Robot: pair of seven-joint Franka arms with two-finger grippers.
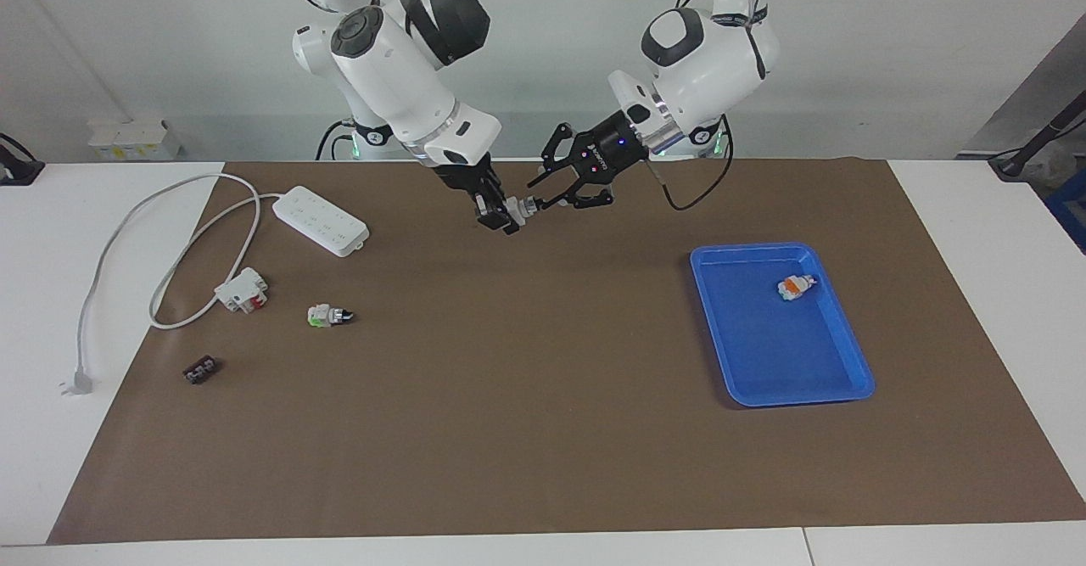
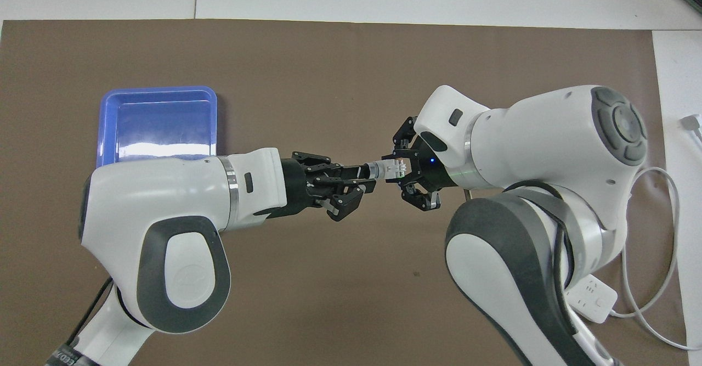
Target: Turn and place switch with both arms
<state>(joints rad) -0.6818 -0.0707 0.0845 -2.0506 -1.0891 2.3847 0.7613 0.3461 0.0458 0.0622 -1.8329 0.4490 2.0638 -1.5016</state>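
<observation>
two arms meet mid-air over the brown mat near the robots' end of the surface. right claw (image 1: 507, 214) clenched on the switch (image 2: 387, 169), holding it level so its black knob end sticks out toward the other arm. left claw (image 2: 366, 180) is at that knob end, fingers around the tip; can't tell if it's actually gripping yet. looks like a handover/turn step, prob so the left arm can take it and carry it to the blue tray (image 1: 848, 354) at its end of the surface. tray already has one orange switch (image 1: 796, 286). green switch (image 1: 327, 316) waits on the mat nr the white-red block (image 1: 242, 289), dark block (image 1: 200, 370) and power strip (image 1: 321, 221), all untouched
</observation>
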